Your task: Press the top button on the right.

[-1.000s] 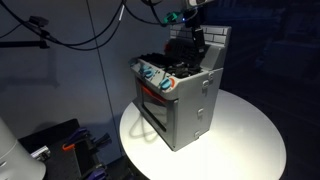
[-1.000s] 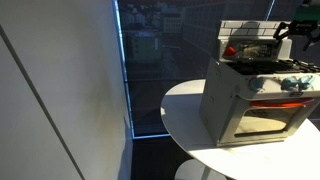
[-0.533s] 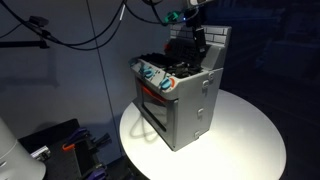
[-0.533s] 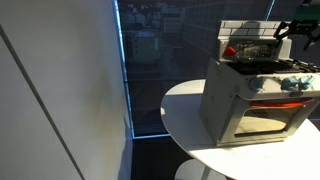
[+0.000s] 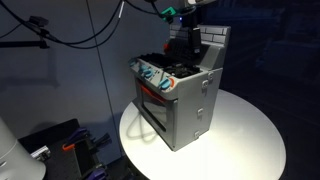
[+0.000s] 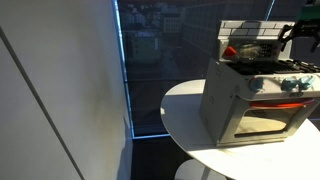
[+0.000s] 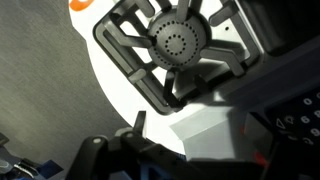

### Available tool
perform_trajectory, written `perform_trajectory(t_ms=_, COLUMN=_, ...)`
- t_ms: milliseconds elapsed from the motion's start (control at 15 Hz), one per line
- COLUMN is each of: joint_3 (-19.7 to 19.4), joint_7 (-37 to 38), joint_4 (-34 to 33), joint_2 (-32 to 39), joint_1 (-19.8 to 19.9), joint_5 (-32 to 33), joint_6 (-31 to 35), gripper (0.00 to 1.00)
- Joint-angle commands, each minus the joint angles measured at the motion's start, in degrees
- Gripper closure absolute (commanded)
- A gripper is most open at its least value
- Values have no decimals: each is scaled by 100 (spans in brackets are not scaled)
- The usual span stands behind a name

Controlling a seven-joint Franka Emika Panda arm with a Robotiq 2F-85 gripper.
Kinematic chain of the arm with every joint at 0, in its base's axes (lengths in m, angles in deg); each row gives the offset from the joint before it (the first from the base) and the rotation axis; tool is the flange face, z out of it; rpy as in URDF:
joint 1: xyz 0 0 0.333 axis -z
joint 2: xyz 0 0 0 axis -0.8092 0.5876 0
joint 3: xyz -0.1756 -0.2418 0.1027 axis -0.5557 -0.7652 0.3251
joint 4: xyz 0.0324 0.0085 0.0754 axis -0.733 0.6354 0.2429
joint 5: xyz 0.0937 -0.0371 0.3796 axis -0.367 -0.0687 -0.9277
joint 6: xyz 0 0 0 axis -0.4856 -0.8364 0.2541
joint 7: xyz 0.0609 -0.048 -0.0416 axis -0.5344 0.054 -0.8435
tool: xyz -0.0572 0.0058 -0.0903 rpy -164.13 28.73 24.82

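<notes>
A grey toy stove (image 5: 190, 105) stands on a round white table (image 5: 245, 135); it also shows in an exterior view (image 6: 225, 100). Its front panel carries teal knobs and buttons (image 5: 158, 80), also seen in an exterior view (image 6: 298, 84). My gripper (image 5: 186, 45) hangs just above the black burner grates at the stove's back; in an exterior view (image 6: 302, 30) it is at the frame's edge. In the wrist view a round burner (image 7: 180, 42) fills the top, and the dark panel (image 7: 300, 122) lies lower right. The jaws are dark and blurred.
The stove's raised grey back wall (image 5: 215, 42) stands right behind the gripper. The oven door with its window (image 5: 153, 108) faces the table's edge. A dark glass wall (image 6: 150, 70) and hanging cables (image 5: 80, 35) surround the table.
The gripper has shifted slightly sideways above the stove top. The stove has not moved.
</notes>
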Motion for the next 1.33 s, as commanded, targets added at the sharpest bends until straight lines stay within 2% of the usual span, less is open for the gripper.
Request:
perform_trajectory(t_ms=0, joint_3=12, joint_7=-508, joint_4=257, joint_2=-440, joint_1=-7, joint_5=-213, joint_6=-383, gripper=0)
perform_trajectory(t_ms=267, joint_3=64, joint_7=-1119, joint_4=450, joint_2=-817, joint_1=10, joint_5=-410, joint_6=-847, gripper=0)
perform_trajectory(t_ms=867, joint_3=137, joint_7=-2912, joint_4=484, joint_2=-1436, joint_1=32, joint_5=-667, joint_6=-2433, gripper=0)
perform_trajectory(t_ms=1267, joint_3=188, joint_7=-3557, joint_4=963, joint_2=-2110, joint_1=15, joint_5=-546, joint_6=-2490, gripper=0)
